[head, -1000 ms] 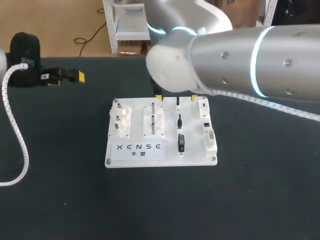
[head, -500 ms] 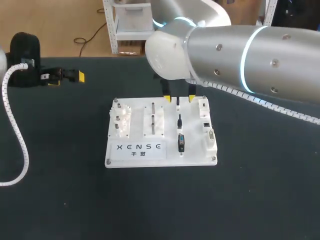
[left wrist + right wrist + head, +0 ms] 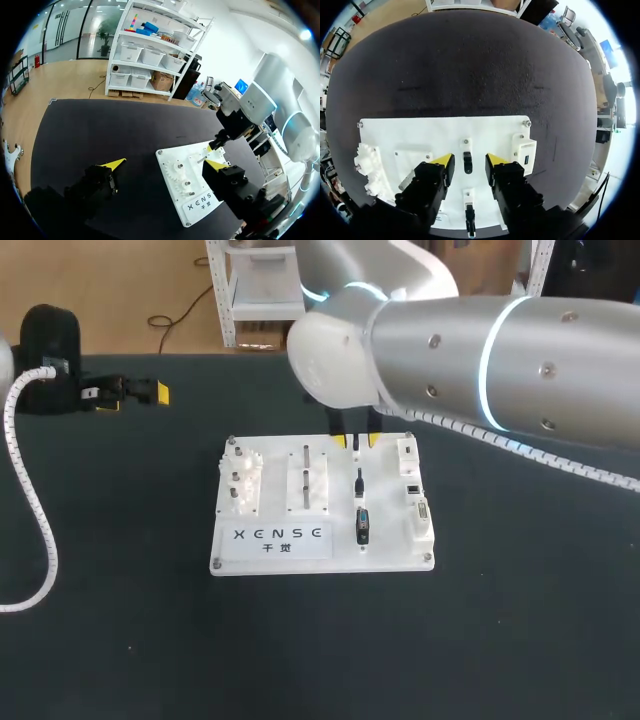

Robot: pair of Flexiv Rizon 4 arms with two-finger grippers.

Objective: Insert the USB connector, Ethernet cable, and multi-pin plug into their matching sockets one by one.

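Right gripper (image 3: 469, 161) hovers over the far end of the white plastic practice board (image 3: 410, 132). Its yellow-tipped fingers (image 3: 442, 160) are parted and straddle the small black USB connector (image 3: 467, 163). The right wrist view shows a gap on both sides of the connector, so there is no contact yet and nothing is held. The head view agrees, with one tip on either side of the connector.

USB connector sits on the board at the head of the connector column, near the white socket block (image 3: 524, 150) at the board's edge. Next down the column are a second black plug (image 3: 359, 481) and then the dark multi-pin plug (image 3: 363, 526).

Handling, judged: the connector is light, rigid and small. Its moulded shell is probably smooth, so a shallow pinch could let it twist. Take hold across the two flat sides of the shell, deep enough for full pad contact and clear of the mating end. No trailing cable can be made out.

Left gripper (image 3: 164, 164) sits well apart from the board over the black table (image 3: 120, 620), fingers wide and empty.
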